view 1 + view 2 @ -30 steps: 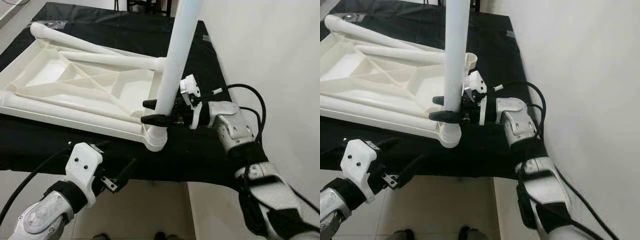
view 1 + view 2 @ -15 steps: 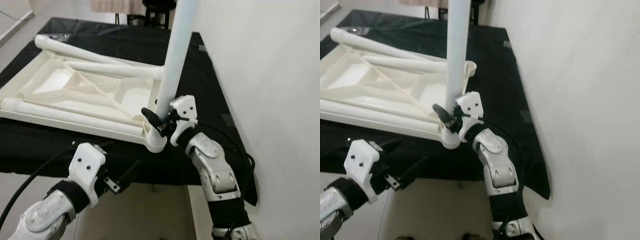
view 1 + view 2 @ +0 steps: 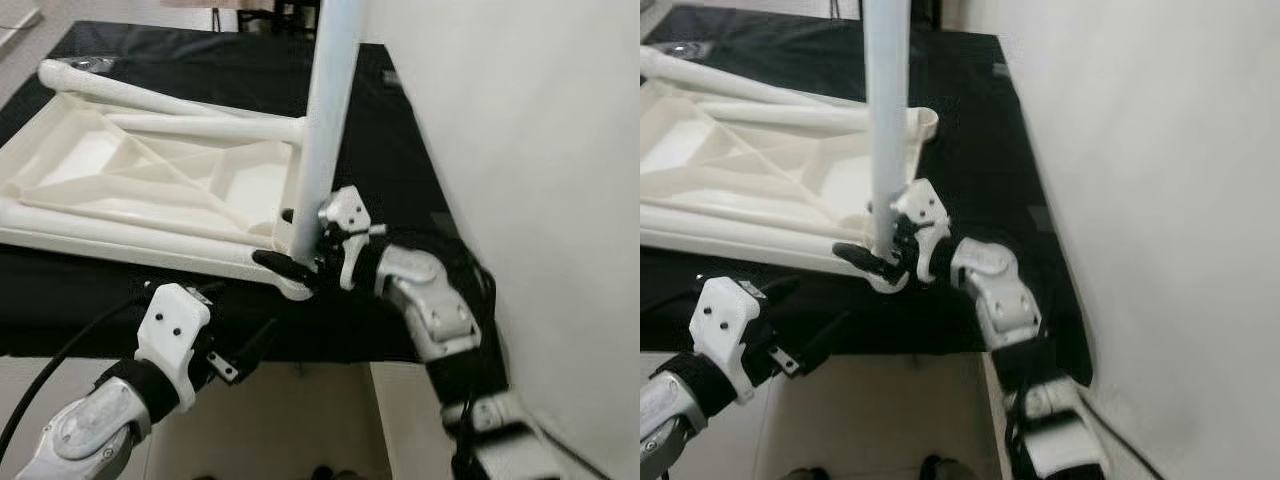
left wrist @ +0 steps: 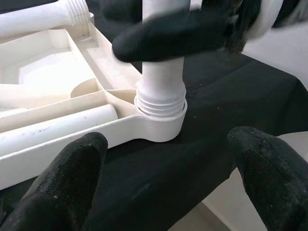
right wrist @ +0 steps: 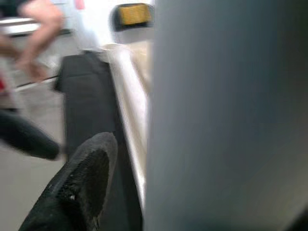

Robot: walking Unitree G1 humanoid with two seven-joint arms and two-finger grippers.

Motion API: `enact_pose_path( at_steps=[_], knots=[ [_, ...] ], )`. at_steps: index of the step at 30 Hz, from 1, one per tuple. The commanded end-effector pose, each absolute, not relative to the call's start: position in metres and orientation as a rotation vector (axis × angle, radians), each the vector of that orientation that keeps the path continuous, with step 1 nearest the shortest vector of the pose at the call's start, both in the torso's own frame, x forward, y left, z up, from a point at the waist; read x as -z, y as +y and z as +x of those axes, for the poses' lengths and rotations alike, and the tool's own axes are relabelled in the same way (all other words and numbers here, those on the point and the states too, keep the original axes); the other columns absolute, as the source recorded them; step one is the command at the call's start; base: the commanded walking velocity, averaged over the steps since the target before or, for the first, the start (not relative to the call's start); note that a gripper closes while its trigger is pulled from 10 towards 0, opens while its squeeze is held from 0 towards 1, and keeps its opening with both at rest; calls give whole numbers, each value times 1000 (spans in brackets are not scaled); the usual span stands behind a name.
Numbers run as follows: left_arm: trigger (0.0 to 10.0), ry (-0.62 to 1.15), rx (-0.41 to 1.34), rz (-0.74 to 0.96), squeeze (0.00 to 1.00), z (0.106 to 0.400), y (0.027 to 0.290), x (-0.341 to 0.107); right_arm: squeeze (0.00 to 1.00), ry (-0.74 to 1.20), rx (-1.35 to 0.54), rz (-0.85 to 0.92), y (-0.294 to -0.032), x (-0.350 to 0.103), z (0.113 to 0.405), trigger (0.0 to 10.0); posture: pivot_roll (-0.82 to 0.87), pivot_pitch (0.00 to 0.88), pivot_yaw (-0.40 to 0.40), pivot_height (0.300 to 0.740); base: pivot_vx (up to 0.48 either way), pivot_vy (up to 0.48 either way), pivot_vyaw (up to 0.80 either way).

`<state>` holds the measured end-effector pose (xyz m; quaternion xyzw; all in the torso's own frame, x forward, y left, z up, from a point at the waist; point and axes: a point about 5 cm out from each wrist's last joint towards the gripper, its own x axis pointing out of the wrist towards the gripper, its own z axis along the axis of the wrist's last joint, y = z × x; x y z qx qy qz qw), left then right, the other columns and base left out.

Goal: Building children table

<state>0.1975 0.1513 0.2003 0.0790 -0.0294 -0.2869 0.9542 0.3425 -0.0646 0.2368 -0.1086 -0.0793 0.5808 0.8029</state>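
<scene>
tabletop (image 3: 150, 175) upside down on black cloth (image 3: 400, 170) | one leg (image 3: 322, 120) upright in near corner socket (image 4: 161, 113), threads showing, prob. not fully seated | right gripper (image 3: 300, 245) open around leg base | left gripper (image 4: 166, 183) spread, idle below edge | other legs (image 3: 190, 125) lie loose in tray, unfitted

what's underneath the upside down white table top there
A black cloth lies under the table top, spread over a surface whose edge it drapes. What that surface is made of is covered. The right gripper is open around the upright leg at the near corner socket.
</scene>
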Motion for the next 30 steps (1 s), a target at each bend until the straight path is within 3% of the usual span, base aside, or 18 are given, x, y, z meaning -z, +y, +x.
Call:
enact_pose_path(
  at_steps=[1,11,12,26,30],
  knots=[
    [10000,-51,584,164,0,196,152,-198,0,-163,-1355,-237,-64,-235,341,10000,151,211,-145,740,0,0,0],
    [10000,-50,580,165,0,195,152,-197,0,-122,-1559,-202,-68,-244,349,10000,160,216,-149,740,0,0,0],
    [10000,-50,580,165,0,195,152,-197,0,-117,-1570,-191,-69,-245,350,0,161,215,-150,740,0,0,0],
    [10000,-52,580,160,0,194,150,-197,0,-115,-1525,-189,-79,-240,357,0,153,221,-150,740,0,0,0],
    [10000,-51,582,160,0,193,149,-197,0,-121,-1326,-197,-88,-234,364,0,149,223,-152,740,0,0,0]
  ],
)
